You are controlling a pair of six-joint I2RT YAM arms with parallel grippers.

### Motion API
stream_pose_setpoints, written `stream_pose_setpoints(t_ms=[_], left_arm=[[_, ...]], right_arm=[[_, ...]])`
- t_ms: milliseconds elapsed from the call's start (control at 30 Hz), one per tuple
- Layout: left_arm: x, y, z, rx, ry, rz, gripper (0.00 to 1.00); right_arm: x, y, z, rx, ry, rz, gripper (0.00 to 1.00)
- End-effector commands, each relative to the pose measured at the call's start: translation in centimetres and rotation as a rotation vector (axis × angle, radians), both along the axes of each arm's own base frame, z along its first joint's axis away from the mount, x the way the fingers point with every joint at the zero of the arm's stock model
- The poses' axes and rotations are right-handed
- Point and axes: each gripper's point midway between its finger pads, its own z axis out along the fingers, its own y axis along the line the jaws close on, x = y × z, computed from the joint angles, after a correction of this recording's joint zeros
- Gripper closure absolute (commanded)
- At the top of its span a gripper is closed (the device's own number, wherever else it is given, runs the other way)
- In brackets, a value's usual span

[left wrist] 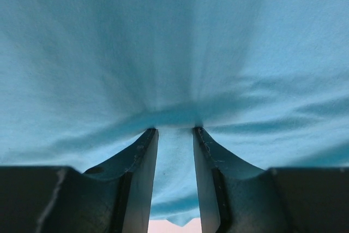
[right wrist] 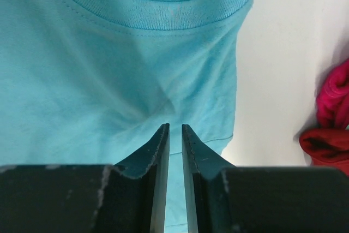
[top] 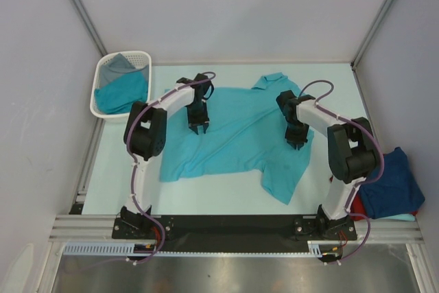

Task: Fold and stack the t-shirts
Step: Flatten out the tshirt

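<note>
1. Far-left corner of the counter: a white slotted plastic basket (top: 127,53) holds crumpled teal and grey cloth. Neither of my arms touches it.
2. Middle of the counter: the teal short-sleeved cloth t-shirt (top: 240,125) lies spread out and wrinkled, with its ribbed collar (right wrist: 163,17) toward the right. No fold has been made in it yet.
3. Handling (my judgement): the shirt is light, limp and without stiffness. It will sag between two grips and drag on the surface. A small raised tuck near each side is the best hold, and both sides should lift together so the cloth stays taut.
4. My left gripper (top: 199,128) is on the left half of the shirt. The arm arches over from the near-left base and the wrist points straight down. In the left wrist view the fingers (left wrist: 146,156) are closing on a tuck of teal cloth, and creases fan out from the tips.
5. My right gripper (top: 296,143) is on the right half of the shirt, near its right border and on the near side of the collar. This wrist also points down. The fingers (right wrist: 159,151) are almost together with only a thin slit between them. A pucker in the cloth runs to the tips, but the fingers hold nothing and are just above the shirt.
6. Near-right corner: a navy blue cloth shirt (top: 391,183) lies bundled by my right arm's base. A red cloth shirt (right wrist: 332,135) shows beside it.
</note>
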Motion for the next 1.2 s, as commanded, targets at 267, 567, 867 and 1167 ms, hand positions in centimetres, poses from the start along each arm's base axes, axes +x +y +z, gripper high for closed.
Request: stream_pose_setpoints(t_ms=[267, 567, 867, 1167], left_arm=[[2.8, 2.0, -1.9, 0.041, -0.055, 0.036, 0.63], [2.6, 2.2, -1.4, 0.042, -0.067, 0.037, 0.63], [2.7, 2.0, -1.2, 0.032, -0.073, 0.038, 0.63], [2.7, 2.0, -1.2, 0.03, -0.069, 0.034, 0.63]], right_arm=[[6.4, 5.9, 6.6, 0.178, -0.299, 0.085, 0.78], [6.6, 7.6, 1.9, 0.132, -0.176, 0.145, 0.83], [6.0, 6.3, 0.6, 0.104, -0.12, 0.124, 0.75], [4.6, 5.5, -0.9, 0.091, -0.052, 0.114, 0.78]])
